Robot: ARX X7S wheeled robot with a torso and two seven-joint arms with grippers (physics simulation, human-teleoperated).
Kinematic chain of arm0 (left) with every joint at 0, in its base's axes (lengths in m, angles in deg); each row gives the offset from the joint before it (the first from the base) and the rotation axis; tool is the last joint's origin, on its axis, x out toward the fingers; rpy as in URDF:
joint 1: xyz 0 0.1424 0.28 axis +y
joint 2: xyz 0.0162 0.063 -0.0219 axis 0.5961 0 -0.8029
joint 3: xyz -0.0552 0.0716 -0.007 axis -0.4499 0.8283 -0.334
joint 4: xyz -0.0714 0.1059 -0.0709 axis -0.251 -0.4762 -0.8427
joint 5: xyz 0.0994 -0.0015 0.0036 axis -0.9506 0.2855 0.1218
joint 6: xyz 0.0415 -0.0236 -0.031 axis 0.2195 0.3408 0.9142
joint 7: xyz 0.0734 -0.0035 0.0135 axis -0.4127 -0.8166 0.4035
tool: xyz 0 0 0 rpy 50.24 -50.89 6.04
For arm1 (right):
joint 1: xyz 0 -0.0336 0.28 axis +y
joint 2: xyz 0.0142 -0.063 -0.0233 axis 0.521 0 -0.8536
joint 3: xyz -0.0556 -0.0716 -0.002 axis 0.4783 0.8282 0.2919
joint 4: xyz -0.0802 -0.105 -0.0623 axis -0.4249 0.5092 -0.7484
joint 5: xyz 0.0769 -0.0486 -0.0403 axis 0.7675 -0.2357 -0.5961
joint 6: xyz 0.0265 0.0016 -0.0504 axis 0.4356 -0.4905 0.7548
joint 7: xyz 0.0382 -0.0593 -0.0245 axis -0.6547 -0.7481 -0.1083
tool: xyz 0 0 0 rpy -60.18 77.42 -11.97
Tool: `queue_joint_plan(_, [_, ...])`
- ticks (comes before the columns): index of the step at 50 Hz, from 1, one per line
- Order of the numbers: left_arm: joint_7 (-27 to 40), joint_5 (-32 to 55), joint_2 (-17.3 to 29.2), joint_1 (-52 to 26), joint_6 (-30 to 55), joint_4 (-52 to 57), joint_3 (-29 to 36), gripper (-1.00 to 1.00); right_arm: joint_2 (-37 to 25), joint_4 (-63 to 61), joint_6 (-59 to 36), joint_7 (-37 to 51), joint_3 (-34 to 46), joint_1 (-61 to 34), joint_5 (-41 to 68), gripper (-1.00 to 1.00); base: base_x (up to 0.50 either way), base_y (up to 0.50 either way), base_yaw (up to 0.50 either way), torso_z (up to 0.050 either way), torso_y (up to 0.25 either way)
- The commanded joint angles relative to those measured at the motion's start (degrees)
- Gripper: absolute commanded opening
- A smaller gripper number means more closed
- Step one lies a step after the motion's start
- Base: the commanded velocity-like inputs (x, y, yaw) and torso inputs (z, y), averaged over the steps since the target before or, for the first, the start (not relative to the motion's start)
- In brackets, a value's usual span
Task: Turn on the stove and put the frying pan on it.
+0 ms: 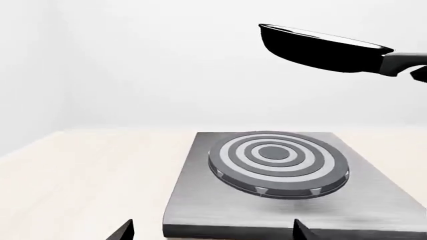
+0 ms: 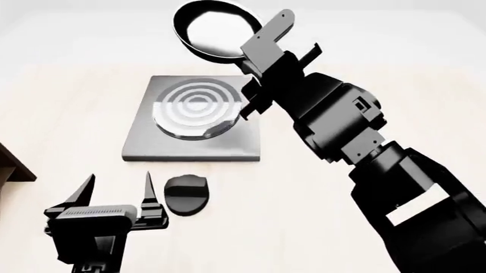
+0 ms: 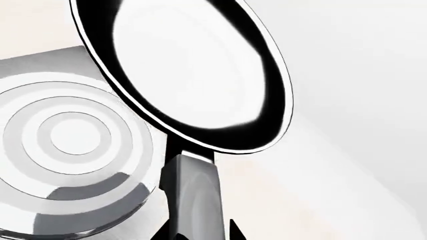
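Black and glossy inside, the pan (image 2: 210, 28) is held in the air by its handle (image 3: 191, 192), well above the table and beyond the far edge of the stove (image 2: 193, 120); it is kept roughly level, the rim tipped only slightly. The handle is clasped between the closed fingers of the right gripper (image 2: 254, 85), a hold that leaves the bowl free to be set flat. The pan is seen in the left wrist view (image 1: 320, 47) high over the burner (image 1: 279, 162) and off to one side, so it is judged that it must be brought nearer and lowered before it rests on the rings. The burner is uncovered, with nothing on the grey plate. Nearer the robot, apart from the plate's front edge, the knob (image 2: 186, 194) lies on the pale table (image 2: 68, 108). The left gripper (image 2: 118, 196) is held just beside the knob with its fingers spread and nothing between them, presumably placed for turning. Whether the stove is already on cannot be told. A dark shelf corner (image 2: 11, 165) is visible at the head view's left edge.
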Motion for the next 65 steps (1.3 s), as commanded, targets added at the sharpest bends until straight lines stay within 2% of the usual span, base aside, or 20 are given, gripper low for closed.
queue_joint_plan(1, [-0.04, 0.22, 0.08, 0.19, -0.82, -0.64, -0.08, 1.0, 3.28, 1.95, 2.4, 1.59, -1.14, -1.32, -4.46, -1.0, 0.0, 0.0, 0.0, 0.0, -0.25])
queue_joint_plan(10, [0.1, 0.51, 0.06, 0.12, -0.56, -0.84, 0.1, 1.0, 4.54, 1.54, 2.94, 1.96, -0.47, -0.6, -4.31, -1.0, 0.0, 0.0, 0.0, 0.0, -0.23])
queue_joint_plan(42, [-0.1, 2.59, 0.35, -0.09, -0.1, -1.98, 0.01, 1.0, 8.79, 6.54, 9.56, 3.21, 3.0, 1.9, -1.96, -1.0, 0.0, 0.0, 0.0, 0.0, 0.001])
queue_joint_plan(65, [0.47, 2.46, 0.46, 0.05, -0.57, -2.26, 0.22, 1.0, 6.4, 3.39, 9.32, 5.65, 6.96, 4.85, -0.32, -1.0, 0.0, 0.0, 0.0, 0.0, 0.002])
